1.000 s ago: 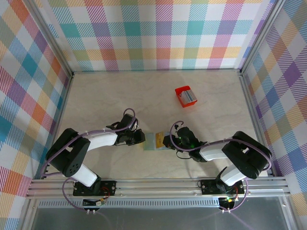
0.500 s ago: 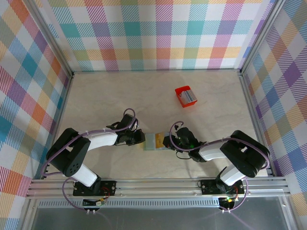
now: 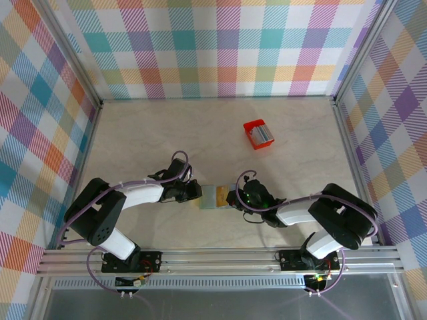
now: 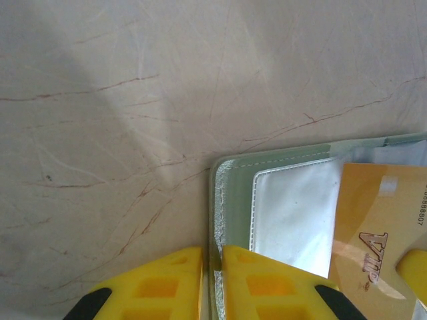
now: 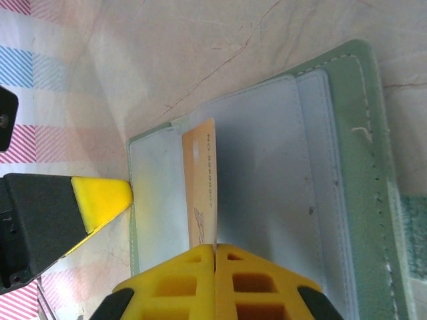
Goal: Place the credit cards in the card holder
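Note:
The card holder (image 3: 215, 197) lies open on the table between my two grippers, a grey-green bifold with pale inner slots (image 4: 293, 207) (image 5: 280, 167). My left gripper (image 4: 212, 252) (image 3: 198, 193) is shut on the holder's left edge, pinning it. My right gripper (image 5: 215, 247) (image 3: 231, 198) is shut on a gold-yellow credit card (image 5: 202, 187) (image 4: 377, 240). It holds the card edge-on over the holder's inner pockets. The card's far end sits above the left-hand slot. Whether it has entered a slot I cannot tell.
A small red box (image 3: 258, 133) with something pale grey in it stands at the back right of the marble-patterned table (image 3: 167, 133). Checked walls close in the left, back and right sides. The two grippers face each other closely at the table's near middle.
My right gripper has edged slightly left with the gold card, further over the holder. The left gripper and the holder have stayed put.

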You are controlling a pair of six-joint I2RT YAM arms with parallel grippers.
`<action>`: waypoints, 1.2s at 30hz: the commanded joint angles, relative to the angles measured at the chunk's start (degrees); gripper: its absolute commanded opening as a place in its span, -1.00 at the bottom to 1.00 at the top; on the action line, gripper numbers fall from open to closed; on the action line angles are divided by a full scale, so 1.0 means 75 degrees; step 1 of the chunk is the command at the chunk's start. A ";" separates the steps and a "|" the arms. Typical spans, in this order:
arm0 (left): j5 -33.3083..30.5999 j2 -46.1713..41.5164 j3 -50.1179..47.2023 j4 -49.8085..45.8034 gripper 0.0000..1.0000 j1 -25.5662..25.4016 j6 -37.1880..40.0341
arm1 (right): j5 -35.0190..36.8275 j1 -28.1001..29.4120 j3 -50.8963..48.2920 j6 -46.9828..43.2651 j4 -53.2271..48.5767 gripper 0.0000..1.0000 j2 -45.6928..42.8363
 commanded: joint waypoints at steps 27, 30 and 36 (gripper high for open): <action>-0.0014 0.0313 -0.0086 0.0296 -0.68 -0.0063 0.0026 | -0.0397 0.0045 0.0148 -0.0246 -0.0076 -1.00 0.0959; -0.0002 0.0313 -0.0086 0.0283 -0.68 -0.0063 0.0020 | -0.0399 0.0045 0.0136 -0.0243 -0.0051 -1.00 0.0976; 0.0009 0.0302 -0.0115 0.0335 -0.68 -0.0063 -0.0014 | -0.0480 0.0045 0.0170 -0.0257 0.0036 -1.00 0.1055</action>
